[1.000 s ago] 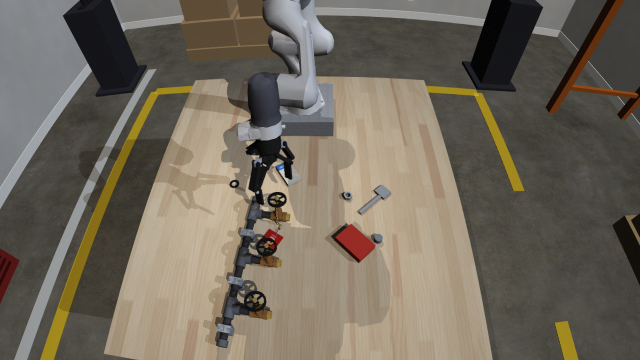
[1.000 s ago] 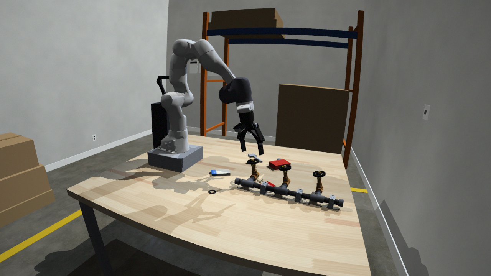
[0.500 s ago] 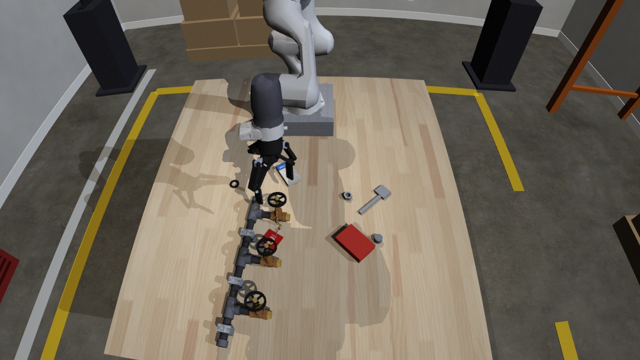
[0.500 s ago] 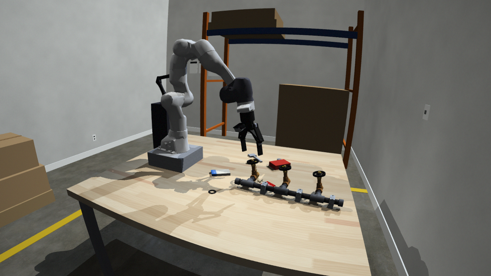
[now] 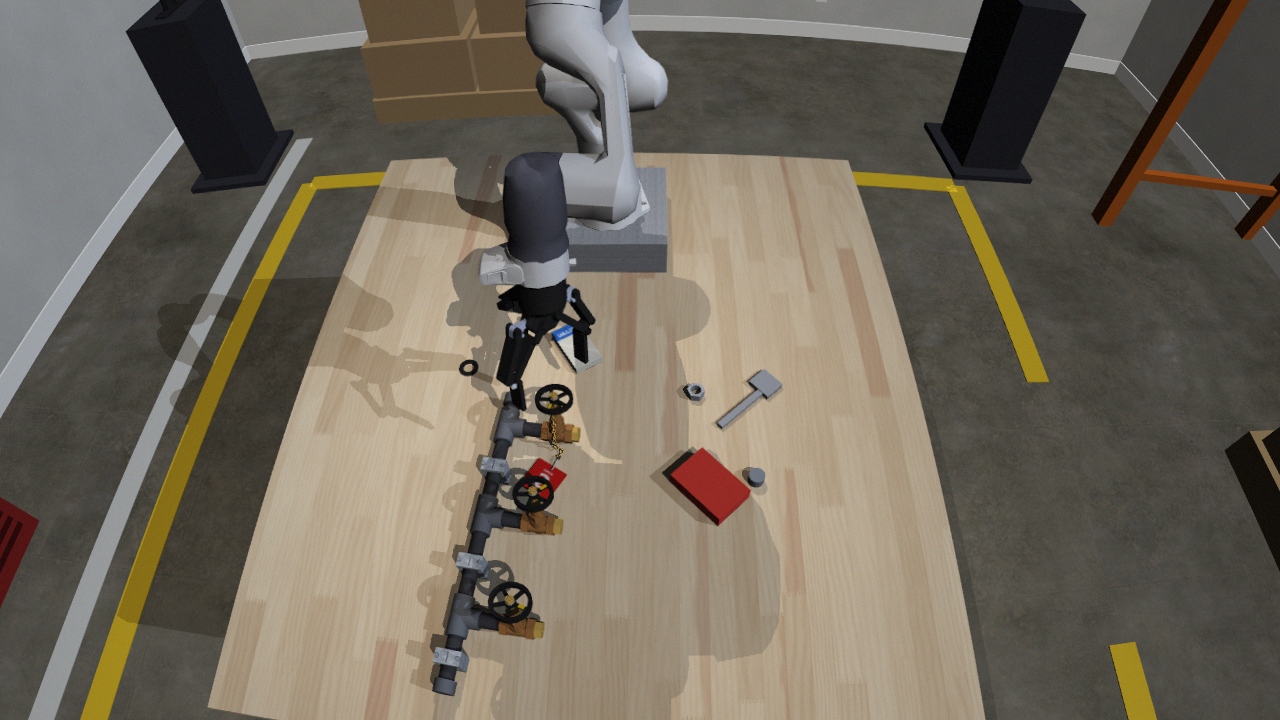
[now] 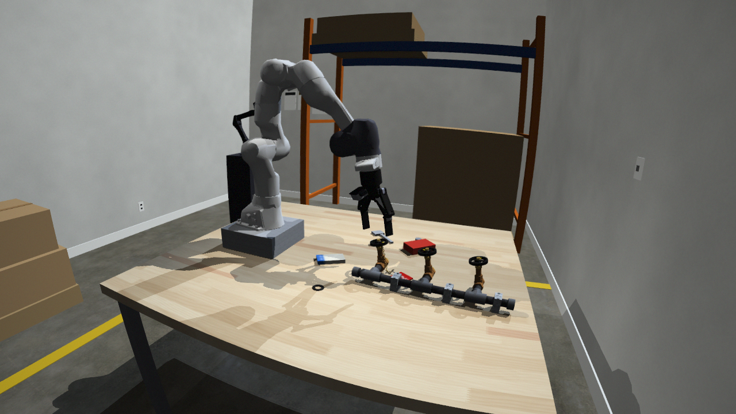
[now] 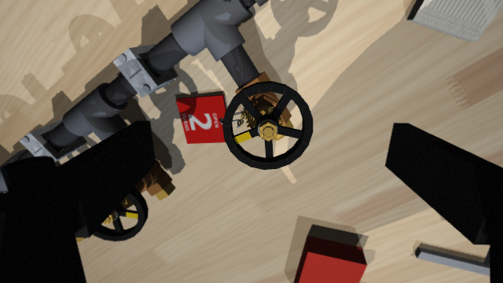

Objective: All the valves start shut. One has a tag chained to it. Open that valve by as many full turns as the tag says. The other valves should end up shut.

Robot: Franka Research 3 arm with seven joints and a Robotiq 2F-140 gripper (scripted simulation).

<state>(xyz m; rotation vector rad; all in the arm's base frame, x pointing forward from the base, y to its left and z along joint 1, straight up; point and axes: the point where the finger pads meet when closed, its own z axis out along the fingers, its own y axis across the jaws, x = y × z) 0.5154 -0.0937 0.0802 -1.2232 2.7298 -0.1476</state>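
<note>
A grey pipe (image 5: 478,528) on the table carries three valves with black handwheels. The valve nearest the robot base (image 5: 554,399) (image 6: 379,241) has a chain to a red tag (image 5: 546,471) reading "OPEN 2 TURNS" (image 7: 201,119). In the wrist view its handwheel (image 7: 268,126) lies between my fingers, with one yellow spoke pointing toward the tag. My gripper (image 5: 547,353) (image 6: 377,218) hangs open and empty just above this handwheel. The middle valve (image 5: 538,490) and the far valve (image 5: 515,597) stand further along the pipe.
A red block (image 5: 708,484), a grey cylinder (image 5: 753,477), a grey hammer (image 5: 750,397) and a nut (image 5: 691,389) lie to the right of the valves. A blue and white box (image 5: 572,351) lies by the gripper, a black ring (image 5: 465,363) to its left.
</note>
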